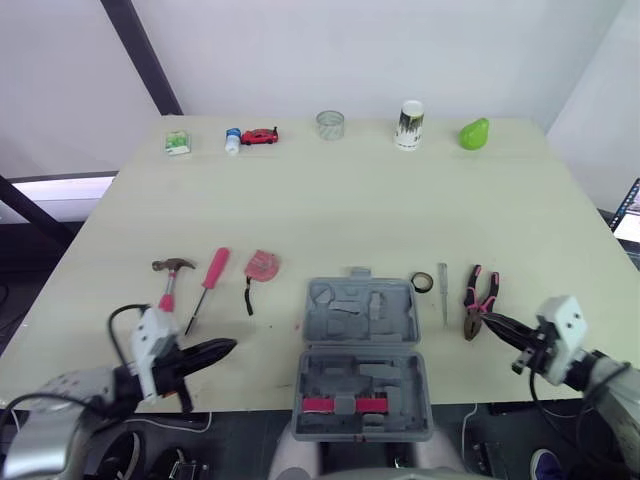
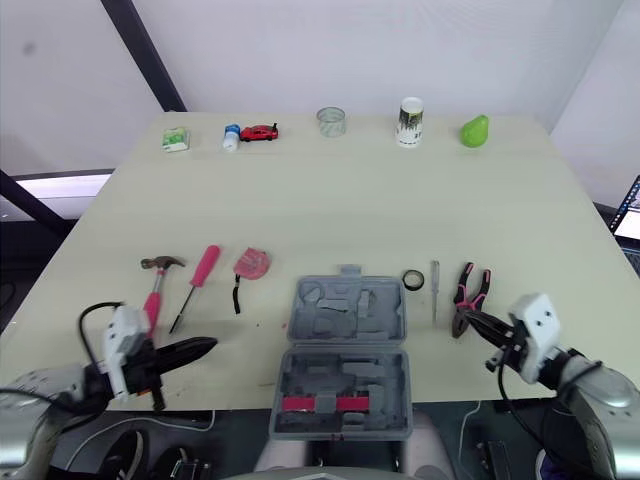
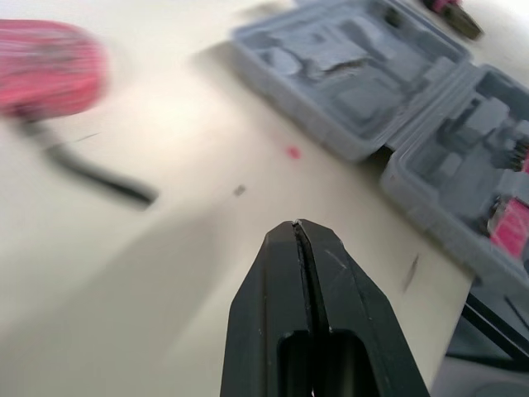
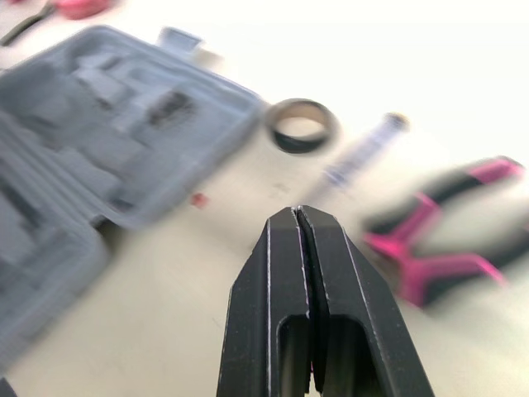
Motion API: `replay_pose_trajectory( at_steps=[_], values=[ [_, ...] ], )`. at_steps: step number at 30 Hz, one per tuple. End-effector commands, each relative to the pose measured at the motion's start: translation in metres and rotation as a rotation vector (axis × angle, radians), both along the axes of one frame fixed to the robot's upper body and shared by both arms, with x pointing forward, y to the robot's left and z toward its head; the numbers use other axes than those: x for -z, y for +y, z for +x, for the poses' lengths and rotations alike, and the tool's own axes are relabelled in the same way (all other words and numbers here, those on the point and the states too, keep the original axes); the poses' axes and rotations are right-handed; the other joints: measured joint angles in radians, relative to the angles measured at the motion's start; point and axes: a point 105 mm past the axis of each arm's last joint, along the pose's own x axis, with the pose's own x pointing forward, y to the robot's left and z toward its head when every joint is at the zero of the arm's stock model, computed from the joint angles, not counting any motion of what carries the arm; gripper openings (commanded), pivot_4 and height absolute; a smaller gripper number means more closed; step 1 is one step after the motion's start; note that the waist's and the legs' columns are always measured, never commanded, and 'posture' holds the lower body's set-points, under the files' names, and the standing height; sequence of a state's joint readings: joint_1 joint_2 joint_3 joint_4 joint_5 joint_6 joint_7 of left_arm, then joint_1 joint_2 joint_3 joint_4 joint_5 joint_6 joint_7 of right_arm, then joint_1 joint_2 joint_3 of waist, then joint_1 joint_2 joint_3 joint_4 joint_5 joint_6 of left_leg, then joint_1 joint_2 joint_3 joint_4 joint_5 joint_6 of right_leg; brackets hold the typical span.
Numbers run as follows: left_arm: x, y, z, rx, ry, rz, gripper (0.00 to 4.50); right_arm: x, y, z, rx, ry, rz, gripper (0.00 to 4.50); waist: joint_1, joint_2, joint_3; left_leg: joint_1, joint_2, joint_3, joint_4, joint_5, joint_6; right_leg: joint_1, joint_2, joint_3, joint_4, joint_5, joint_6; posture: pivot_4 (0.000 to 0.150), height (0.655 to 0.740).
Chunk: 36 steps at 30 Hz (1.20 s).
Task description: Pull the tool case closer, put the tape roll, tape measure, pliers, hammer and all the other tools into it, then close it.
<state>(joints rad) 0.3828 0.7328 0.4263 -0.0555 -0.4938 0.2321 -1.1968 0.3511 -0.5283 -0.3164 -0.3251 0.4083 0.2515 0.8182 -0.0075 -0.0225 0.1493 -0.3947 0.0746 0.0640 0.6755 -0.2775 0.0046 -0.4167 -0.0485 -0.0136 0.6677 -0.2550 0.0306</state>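
Observation:
The grey tool case [image 1: 360, 355] lies open at the table's near edge, its tray overhanging the front. Left of it lie the pink tape measure [image 1: 261, 266], a pink-handled screwdriver [image 1: 207, 284] and the hammer [image 1: 171, 278]. To its right sit the black tape roll [image 1: 422, 283], a thin clear-handled tool [image 1: 443, 291] and the pink pliers [image 1: 481, 299]. My left gripper [image 1: 228, 347] is shut and empty, low at the front left, pointing toward the case. At the front right my right gripper [image 1: 492, 321] is shut and empty, its tips just in front of the pliers.
Along the table's far edge stand a green box [image 1: 178, 142], a small bottle [image 1: 233, 141], a red toy car [image 1: 260, 136], a clear glass [image 1: 330, 124], a paper cup [image 1: 410, 124] and a green pear [image 1: 474, 133]. The broad middle of the table [image 1: 340, 210] lies between.

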Motion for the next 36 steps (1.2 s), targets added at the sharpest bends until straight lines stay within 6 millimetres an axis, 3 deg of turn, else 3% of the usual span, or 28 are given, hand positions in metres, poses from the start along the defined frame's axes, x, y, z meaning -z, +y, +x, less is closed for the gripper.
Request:
replay_pose_trajectory(
  at_steps=[1, 2, 4, 8, 9, 12, 17, 25, 30, 36],
  values=[
    [-0.010, 0.028, -0.019, -0.110, -0.036, -0.003, 0.00, -0.006, -0.031, -0.016, 0.093, -0.066, -0.017, 0.26, 0.000, 0.000, 0.000, 0.000, 0.000, 0.000, 0.000, 0.000, 0.000, 0.000, 0.000, 0.000, 0.000, 0.000, 0.000, 0.150, 0.7400],
    [-0.006, 0.051, -0.029, -0.199, -0.027, 0.026, 0.00, 0.000, -0.042, -0.027, 0.123, -0.050, -0.024, 0.56, 0.000, 0.000, 0.000, 0.001, 0.000, 0.000, 0.000, 0.000, 0.000, 0.001, 0.000, 0.000, -0.001, 0.000, 0.000, 0.150, 0.7400],
    [0.000, 0.079, -0.048, -0.308, -0.019, 0.092, 0.53, 0.008, -0.059, -0.045, 0.165, -0.020, -0.027, 1.27, 0.000, -0.001, -0.002, 0.002, 0.000, 0.000, -0.001, 0.000, 0.000, 0.001, 0.000, 0.000, -0.001, -0.002, -0.002, 0.150, 0.7400],
    [-0.004, 0.101, -0.054, -0.468, -0.068, 0.060, 1.91, 0.010, -0.081, -0.060, 0.219, 0.001, -0.002, 2.90, -0.001, -0.002, -0.002, 0.004, 0.000, 0.001, -0.004, 0.000, 0.000, 0.003, 0.000, 0.001, -0.004, -0.004, -0.001, 0.150, 0.7400],
    [-0.001, 0.108, -0.058, -0.498, -0.068, 0.070, 2.42, 0.010, -0.088, -0.064, 0.243, 0.005, 0.004, 3.50, -0.001, -0.003, -0.003, 0.008, 0.000, 0.003, -0.004, 0.000, 0.000, 0.005, -0.001, 0.002, -0.004, -0.004, 0.000, 0.150, 0.7400],
    [0.005, 0.115, -0.068, -0.537, -0.050, 0.091, 3.35, 0.012, -0.103, -0.076, 0.277, 0.029, -0.002, 4.44, -0.001, -0.006, -0.006, 0.013, 0.001, 0.006, -0.005, 0.000, 0.000, 0.007, -0.002, 0.003, -0.004, -0.005, 0.000, 0.150, 0.7400],
    [0.005, 0.112, -0.067, -0.546, -0.072, 0.073, 4.43, 0.009, -0.101, -0.079, 0.271, 0.040, 0.010, 4.50, -0.001, -0.008, -0.008, 0.013, 0.001, 0.008, -0.008, -0.001, 0.000, 0.007, -0.002, 0.005, -0.005, -0.004, -0.002, 0.150, 0.7400],
    [-0.004, 0.088, -0.048, -0.450, -0.131, 0.024, 4.43, -0.009, -0.064, -0.049, 0.112, 0.078, 0.001, 4.50, -0.002, -0.007, -0.009, 0.014, 0.003, 0.007, -0.007, -0.001, 0.000, 0.006, -0.002, 0.006, -0.005, -0.003, -0.003, 0.150, 0.7400],
    [-0.023, 0.047, -0.023, -0.248, -0.188, -0.019, 4.43, -0.031, -0.028, -0.014, -0.062, 0.073, -0.125, 4.50, 0.000, -0.008, -0.009, 0.013, 0.002, 0.008, -0.007, -0.001, 0.000, 0.007, -0.002, 0.006, -0.005, -0.002, -0.004, 0.150, 0.7400],
    [-0.038, 0.003, -0.007, -0.024, -0.234, -0.049, 4.43, -0.039, 0.004, 0.023, -0.266, 0.100, -0.321, 4.50, -0.002, -0.008, -0.008, 0.012, 0.001, 0.008, -0.007, 0.000, 0.000, 0.007, -0.001, 0.006, -0.005, -0.002, -0.005, 0.150, 0.7400]
  ],
)
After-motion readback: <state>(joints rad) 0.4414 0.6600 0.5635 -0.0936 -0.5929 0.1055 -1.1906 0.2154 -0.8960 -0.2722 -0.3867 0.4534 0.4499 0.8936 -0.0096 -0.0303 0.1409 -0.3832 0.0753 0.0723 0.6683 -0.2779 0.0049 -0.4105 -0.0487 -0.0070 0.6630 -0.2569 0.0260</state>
